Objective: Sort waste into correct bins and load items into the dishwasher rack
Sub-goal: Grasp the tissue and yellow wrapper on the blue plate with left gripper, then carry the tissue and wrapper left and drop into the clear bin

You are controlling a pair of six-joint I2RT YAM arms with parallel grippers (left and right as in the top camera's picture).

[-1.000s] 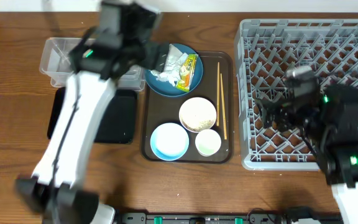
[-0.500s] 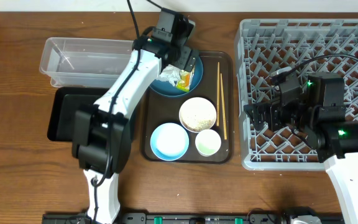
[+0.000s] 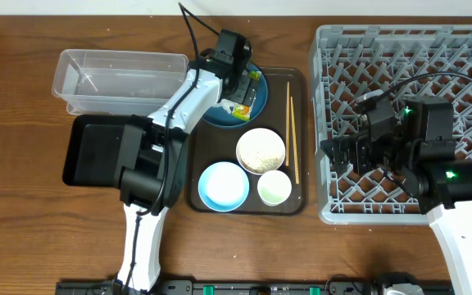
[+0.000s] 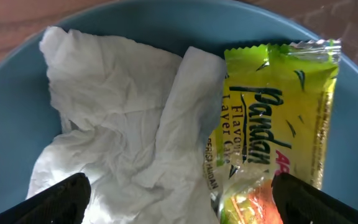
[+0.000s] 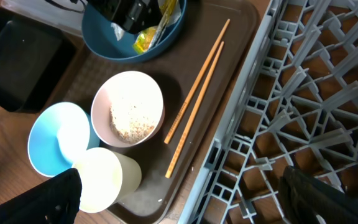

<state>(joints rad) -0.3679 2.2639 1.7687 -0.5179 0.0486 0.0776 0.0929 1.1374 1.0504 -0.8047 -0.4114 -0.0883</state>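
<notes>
Left gripper (image 4: 179, 200): spread wide, right over crumpled white tissue paper (image 4: 123, 137) on round dark-blue plate (image 4: 142, 25).
Right gripper (image 5: 188, 196): spread too, above grey plastic lattice rack (image 5: 303, 112).

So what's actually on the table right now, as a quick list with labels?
Left gripper: open, close over tissue and snack wrapper on blue plate
Right gripper: open, over the grey rack's edge nearest the brown tray
Brown tray holds: plate, white bowl with rice scraps, light-blue bowl, cup, chopsticks
Bins: clear tub and black tray, beside the brown tray
</notes>
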